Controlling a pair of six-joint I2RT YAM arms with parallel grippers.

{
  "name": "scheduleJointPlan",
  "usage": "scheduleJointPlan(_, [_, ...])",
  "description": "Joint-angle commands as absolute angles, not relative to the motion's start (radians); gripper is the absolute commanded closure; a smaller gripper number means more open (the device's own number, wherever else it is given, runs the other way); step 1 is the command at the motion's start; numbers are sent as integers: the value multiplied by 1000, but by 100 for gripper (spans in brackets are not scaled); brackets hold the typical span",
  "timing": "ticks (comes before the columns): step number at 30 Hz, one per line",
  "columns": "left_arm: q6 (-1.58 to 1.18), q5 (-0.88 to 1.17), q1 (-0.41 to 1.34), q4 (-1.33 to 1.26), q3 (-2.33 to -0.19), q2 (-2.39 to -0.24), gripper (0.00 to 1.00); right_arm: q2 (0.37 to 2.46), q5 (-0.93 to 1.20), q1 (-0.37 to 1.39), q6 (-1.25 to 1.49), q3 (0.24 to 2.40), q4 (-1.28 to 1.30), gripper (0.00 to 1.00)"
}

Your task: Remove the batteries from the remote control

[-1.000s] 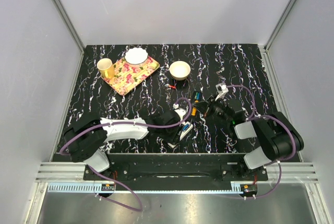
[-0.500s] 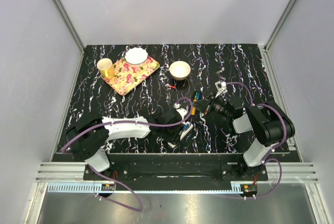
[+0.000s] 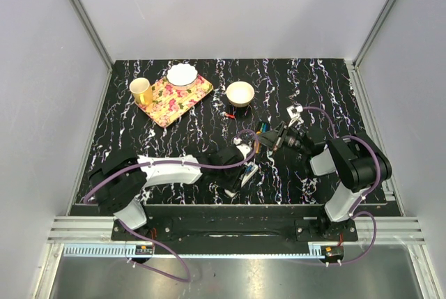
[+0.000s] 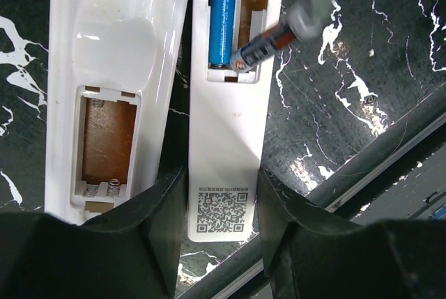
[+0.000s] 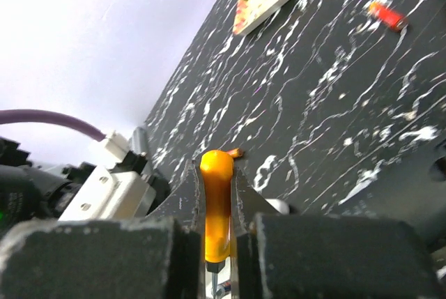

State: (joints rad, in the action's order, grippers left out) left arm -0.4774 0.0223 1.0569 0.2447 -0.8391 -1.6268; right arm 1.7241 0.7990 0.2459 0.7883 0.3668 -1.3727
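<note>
**Inspector:** Starting at the near edge. What is the left gripper (image 4: 221,198) doing?

**Assistant:** Its fingers are standing part open and clamping the held remote (image 4: 226,139) by its two long sides, at the end with the square code label. That remote is lying back-up on the table (image 3: 313,83) with its cover off.

**Inspector:** And the batteries?

**Assistant:** A blue battery (image 4: 223,13) is sitting flat in the left slot. An orange-banded battery (image 4: 261,47) is lying slantwise. One end is resting by the blue cell's near end and the other is sticking out over the remote's right edge. A grey tip (image 4: 306,17) is touching that outer end.

**Inspector:** Anything alongside?

**Assistant:** A second remote (image 4: 115,69) is lying just to the left, also back-up. Its open compartment is showing springs and a brown floor.

**Inspector:** The right gripper (image 5: 217,205)?

**Assistant:** Its fingers are pinching together on an orange tool (image 5: 217,166), whose rounded end is pointing out past the fingertips. From overhead it is hovering just beyond the remotes.

**Inspector:** Farther out?

**Assistant:** A red battery (image 5: 385,13) is lying alone on the table near a bowl (image 3: 240,93). At the far left, a flowered tray (image 3: 174,100) is carrying a white dish (image 3: 182,74). A yellow cup (image 3: 141,90) is standing at the tray's left corner.
</note>
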Motion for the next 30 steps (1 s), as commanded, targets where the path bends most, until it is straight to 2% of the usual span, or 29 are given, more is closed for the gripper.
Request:
scheduleJointPlan(1, [-508, -57, 1048, 199, -793, -1761, 100, 1740, 923, 272, 859, 357, -1379, 100])
scheduleJointPlan(11, [-508, -58, 1048, 201, -793, -1761, 100, 1740, 927, 270, 862, 360, -1376, 100])
scheduleJointPlan(19, [-511, -63, 1048, 207, -795, -1760, 100, 1681, 864, 273, 801, 354, -1267, 100])
scheduleJointPlan(25, [-514, -66, 1048, 209, -795, -1756, 100, 1574, 735, 270, 724, 338, -1123, 100])
scheduleJointPlan(30, [-535, -80, 1051, 239, -808, -1746, 100, 1407, 595, 272, 677, 304, -991, 100])
